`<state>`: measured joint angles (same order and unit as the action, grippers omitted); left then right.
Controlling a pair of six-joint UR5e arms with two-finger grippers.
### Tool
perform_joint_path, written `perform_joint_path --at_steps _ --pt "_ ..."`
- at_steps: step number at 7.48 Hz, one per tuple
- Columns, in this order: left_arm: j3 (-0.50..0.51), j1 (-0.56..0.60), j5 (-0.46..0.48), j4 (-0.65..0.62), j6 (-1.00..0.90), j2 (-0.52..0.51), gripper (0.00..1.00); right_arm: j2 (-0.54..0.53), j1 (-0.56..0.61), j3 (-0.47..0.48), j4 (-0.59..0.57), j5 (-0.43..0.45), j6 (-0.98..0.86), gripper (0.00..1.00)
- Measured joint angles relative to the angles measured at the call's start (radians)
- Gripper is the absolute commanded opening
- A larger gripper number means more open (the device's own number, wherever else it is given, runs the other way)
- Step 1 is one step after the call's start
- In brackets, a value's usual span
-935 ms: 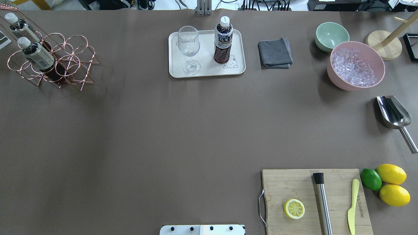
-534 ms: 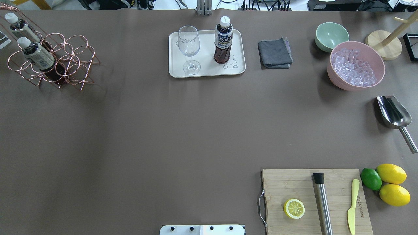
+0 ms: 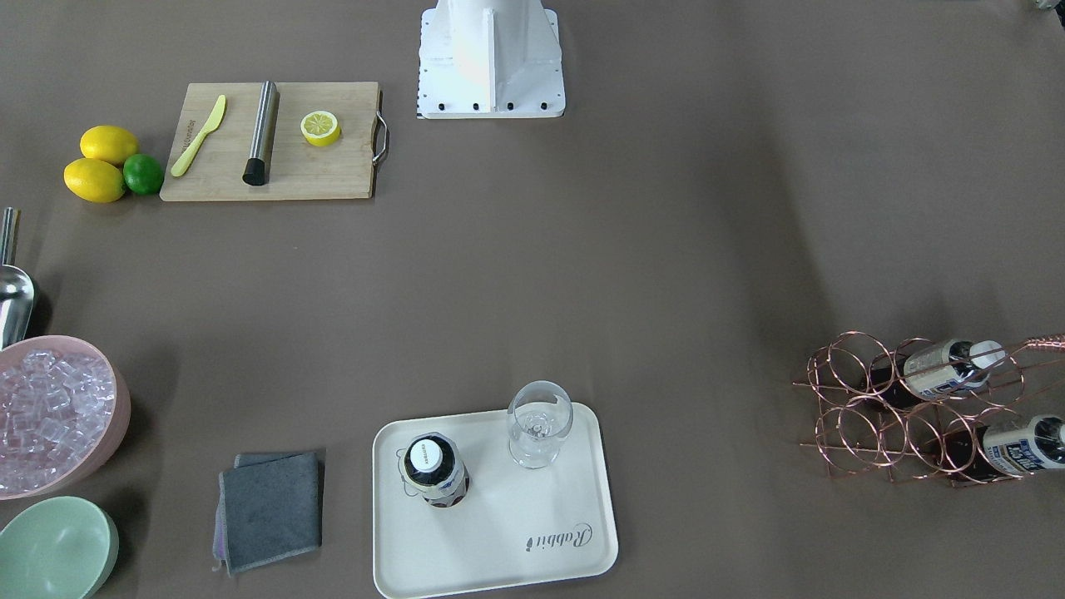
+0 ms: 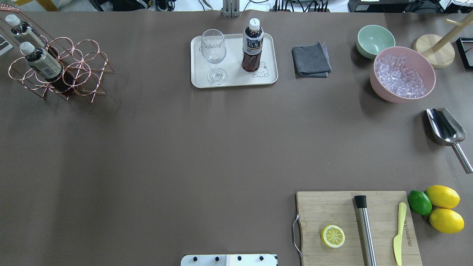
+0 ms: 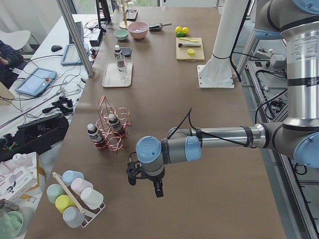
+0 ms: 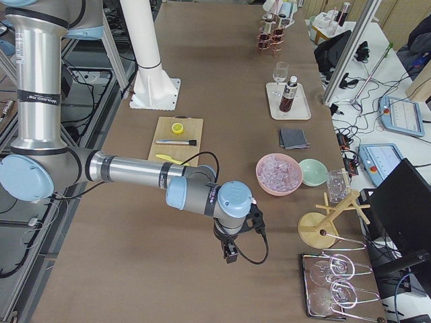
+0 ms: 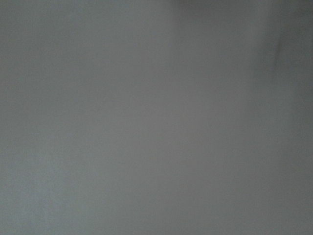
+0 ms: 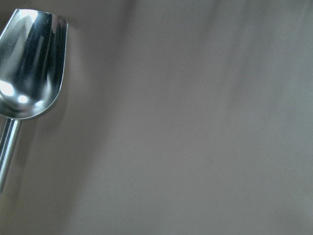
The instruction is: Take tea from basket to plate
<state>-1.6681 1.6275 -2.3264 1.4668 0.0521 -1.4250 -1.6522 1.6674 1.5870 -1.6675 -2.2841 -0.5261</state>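
Brown table [image 4: 184, 147] | left pincer [image 5: 145, 183] and right pincer [image 6: 231, 250] hang low, forearms level | both grips open

On the tabletop [image 4: 184, 147], the plate [image 4: 236, 79] sits far centre, carrying a tea [image 4: 252, 48] upright on its right half and a glass [image 4: 213, 55] on its left. The basket [image 4: 75, 68] stands far left, holding two bottles [image 4: 43, 63]. A cloth [image 4: 311, 59] lies just right of the plate. The board [image 4: 325, 210] lies near right.

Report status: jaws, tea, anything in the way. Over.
Jaws: both open; left arm, right arm hang free. One tea upright on plate beside glass; two in basket. Nothing between them.
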Motion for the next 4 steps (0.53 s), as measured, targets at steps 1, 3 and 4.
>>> perform_joint_path --at_steps 1,3,4 --pt "-0.026 -0.032 0.001 -0.001 0.039 -0.006 0.98 0.000 0.000 0.000 0.000 0.001 0.001 1.00" --pt "-0.050 -0.067 0.001 -0.001 0.089 -0.010 0.98 0.000 0.000 -0.002 0.000 0.000 0.000 1.00" --pt "-0.053 -0.072 0.001 0.000 0.096 -0.014 0.98 0.001 0.000 -0.002 0.000 0.000 0.000 1.00"
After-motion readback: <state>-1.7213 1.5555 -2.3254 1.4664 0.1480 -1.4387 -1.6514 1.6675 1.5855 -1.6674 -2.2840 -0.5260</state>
